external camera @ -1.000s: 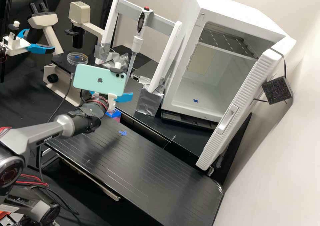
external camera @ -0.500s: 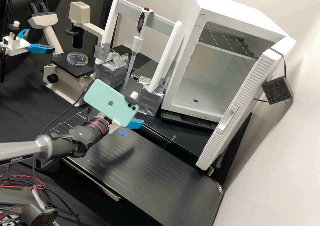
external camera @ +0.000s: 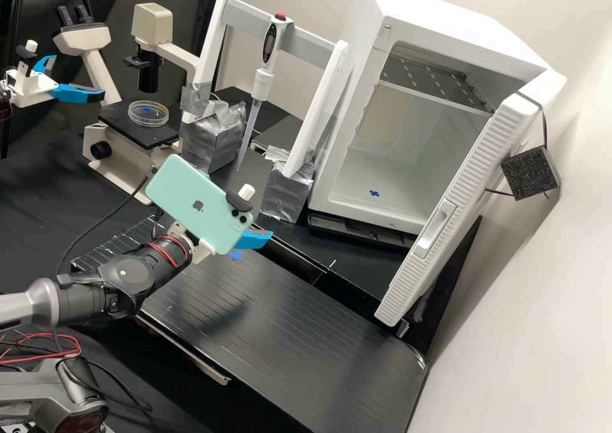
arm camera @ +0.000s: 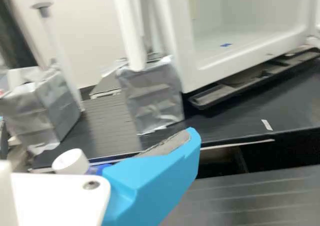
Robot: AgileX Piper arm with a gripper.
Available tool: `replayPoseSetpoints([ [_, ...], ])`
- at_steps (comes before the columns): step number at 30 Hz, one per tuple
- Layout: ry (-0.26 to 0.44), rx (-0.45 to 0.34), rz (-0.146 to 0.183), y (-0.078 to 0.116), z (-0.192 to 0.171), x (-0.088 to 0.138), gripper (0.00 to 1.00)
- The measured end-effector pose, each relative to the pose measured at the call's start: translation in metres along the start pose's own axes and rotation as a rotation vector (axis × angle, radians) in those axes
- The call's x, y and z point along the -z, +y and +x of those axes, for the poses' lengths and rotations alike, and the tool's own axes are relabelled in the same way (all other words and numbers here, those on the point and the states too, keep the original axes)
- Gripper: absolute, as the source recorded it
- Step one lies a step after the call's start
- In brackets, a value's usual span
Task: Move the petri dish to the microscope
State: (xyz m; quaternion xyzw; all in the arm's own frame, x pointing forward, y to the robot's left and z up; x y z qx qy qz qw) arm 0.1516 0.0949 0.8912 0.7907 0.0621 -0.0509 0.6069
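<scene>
Parts of your scene are covered or cropped.
In your high view, the phone [external camera: 197, 206] covers much of the gripper [external camera: 256, 238], and the edge cuts off the arm [external camera: 29, 302]. In your wrist view, the gripper hides part of a white-capped bottle [arm camera: 71, 162], and you see the white cabinet [arm camera: 179, 46] cropped.

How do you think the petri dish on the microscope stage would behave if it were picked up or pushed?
The petri dish looks clear and thin-walled, so it is probably light and stiff but might crack if squeezed hard. Being round, wide and low, it would likely slide across the flat stage rather than tip.
</scene>
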Motion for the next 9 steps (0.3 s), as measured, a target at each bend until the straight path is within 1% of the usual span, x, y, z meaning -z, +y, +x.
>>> replayPoseSetpoints([
  [2,0.012,0.021,-0.013,-0.0031,0.0006,0.0018,1.00],
  [3,0.017,0.031,-0.026,-0.0045,0.0008,0.0026,1.00],
  [5,0.025,0.046,-0.035,-0.0067,0.0017,0.0043,1.00],
  [7,0.016,0.056,-0.046,-0.0075,0.0053,0.0050,1.00],
  [9,0.006,0.060,-0.050,-0.0077,0.0082,0.0055,1.00],
])
